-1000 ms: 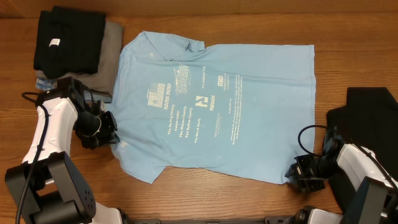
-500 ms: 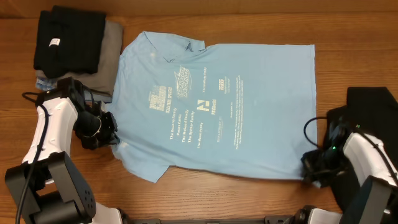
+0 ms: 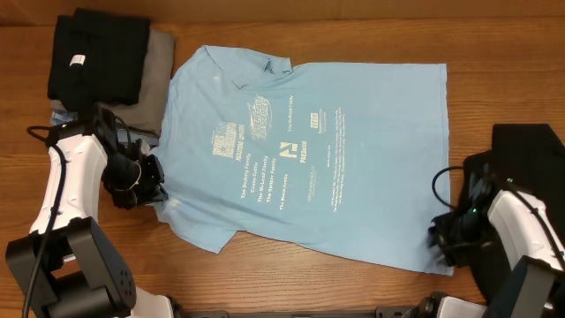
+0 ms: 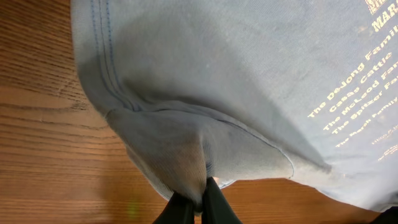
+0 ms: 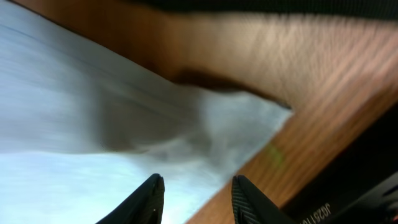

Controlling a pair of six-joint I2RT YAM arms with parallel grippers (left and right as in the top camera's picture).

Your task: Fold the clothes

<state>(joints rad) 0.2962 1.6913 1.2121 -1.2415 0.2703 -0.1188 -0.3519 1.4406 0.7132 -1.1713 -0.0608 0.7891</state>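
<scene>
We are pinching the T-shirt (image 3: 309,150) sleeve in our left gripper (image 4: 198,208); our right gripper (image 5: 196,186), having just stretched the hem flat, is spreading its fingers, readying a fold.

I've got the wooden table (image 3: 494,53) on the overhead, warm brown, grain running side to side, same table (image 4: 37,155) close up on my left wrist feed, dark streaks in the grain, blurred on the right wrist feed (image 5: 323,74)
</scene>
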